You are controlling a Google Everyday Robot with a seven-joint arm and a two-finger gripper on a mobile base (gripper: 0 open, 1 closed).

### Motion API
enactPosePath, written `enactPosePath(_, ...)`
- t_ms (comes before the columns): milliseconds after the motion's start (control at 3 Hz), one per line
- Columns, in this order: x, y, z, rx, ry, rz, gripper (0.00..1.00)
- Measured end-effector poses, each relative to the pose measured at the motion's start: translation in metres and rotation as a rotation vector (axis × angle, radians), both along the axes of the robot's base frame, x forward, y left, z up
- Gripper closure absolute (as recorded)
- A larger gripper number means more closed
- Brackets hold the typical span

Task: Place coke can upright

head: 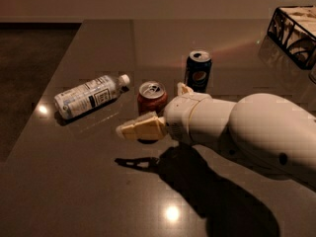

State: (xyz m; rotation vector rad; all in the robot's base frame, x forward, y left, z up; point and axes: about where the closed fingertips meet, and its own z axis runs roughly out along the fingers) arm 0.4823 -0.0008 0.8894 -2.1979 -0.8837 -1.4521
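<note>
The red coke can (pixel 151 94) stands upright on the dark table (pixel 98 181), silver top up. My gripper (pixel 152 110) is at the can, coming from the right on the white arm (pixel 256 132). Its fingers are spread. The near tan finger (pixel 141 129) passes in front of the can's base and hides it. The tip of the far finger (pixel 183 88) shows to the right of the can. The fingers do not appear to press on the can.
A dark blue Pepsi can (pixel 198 71) stands upright just behind and right of the coke can. A clear plastic bottle (pixel 89 97) lies on its side to the left. A wire basket (pixel 294 31) sits at the far right corner. The table's left edge runs past the bottle.
</note>
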Motion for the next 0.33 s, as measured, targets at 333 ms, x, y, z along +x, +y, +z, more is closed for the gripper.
enactPosePath(333,0.0,0.0,0.0,0.0,0.0,0.0,0.0)
